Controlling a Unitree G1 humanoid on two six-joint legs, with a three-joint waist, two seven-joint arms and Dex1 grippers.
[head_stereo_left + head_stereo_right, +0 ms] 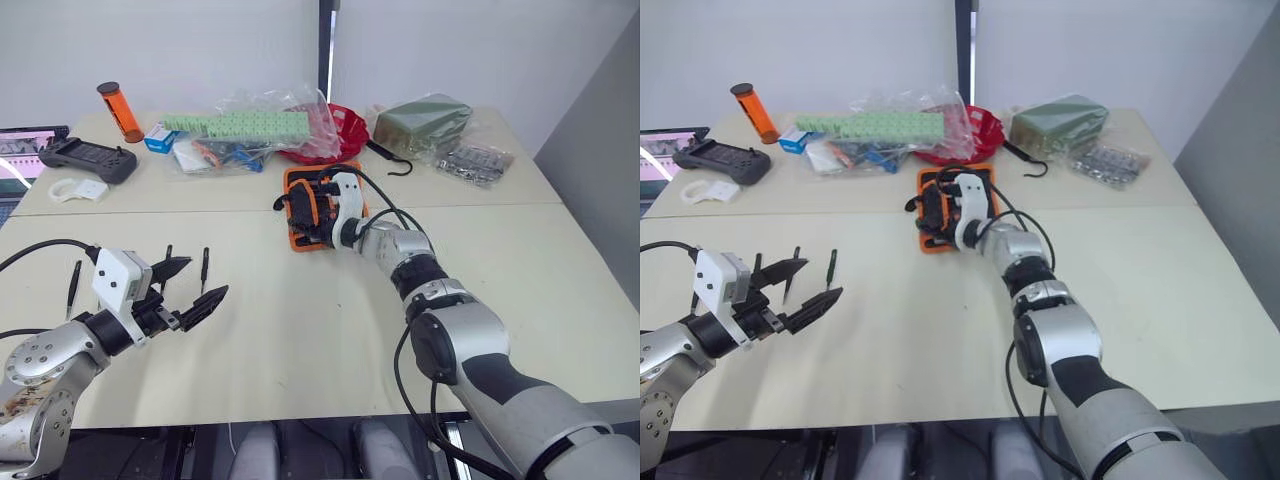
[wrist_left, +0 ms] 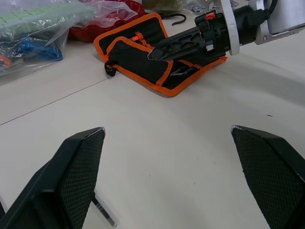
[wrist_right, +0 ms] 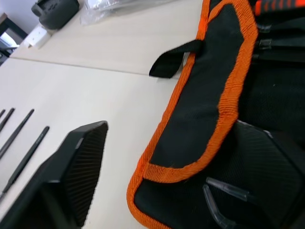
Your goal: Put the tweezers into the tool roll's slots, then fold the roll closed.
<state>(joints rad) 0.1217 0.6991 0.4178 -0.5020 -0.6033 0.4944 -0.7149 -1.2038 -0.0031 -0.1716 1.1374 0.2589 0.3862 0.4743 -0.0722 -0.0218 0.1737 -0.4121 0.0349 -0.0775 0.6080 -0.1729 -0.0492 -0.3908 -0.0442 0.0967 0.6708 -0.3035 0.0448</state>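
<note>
The tool roll point(image 1: 303, 190), black with orange binding, lies partly open at the table's middle back. My right gripper point(image 1: 306, 216) hovers low over it, open. In the right wrist view one finger point(image 3: 269, 167) rests over the roll's black inner face point(image 3: 209, 109) and the other finger point(image 3: 81, 167) is off its orange edge. A tweezer with a clear tip point(image 3: 224, 193) sits in the roll. Four loose tweezers point(image 1: 205, 266) point(image 1: 167, 256) point(image 1: 73, 283) lie on the table near my left gripper point(image 1: 822, 277). That gripper is open and empty, well above the table.
Along the back stand an orange tube point(image 1: 120, 112), a black controller point(image 1: 88, 158), clear bags with green strips point(image 1: 240, 126), a red bowl point(image 1: 348, 128), a black hook point(image 1: 392, 162), an olive-green bag point(image 1: 425, 120) and a bag of metal parts point(image 1: 476, 160). A seam crosses the table.
</note>
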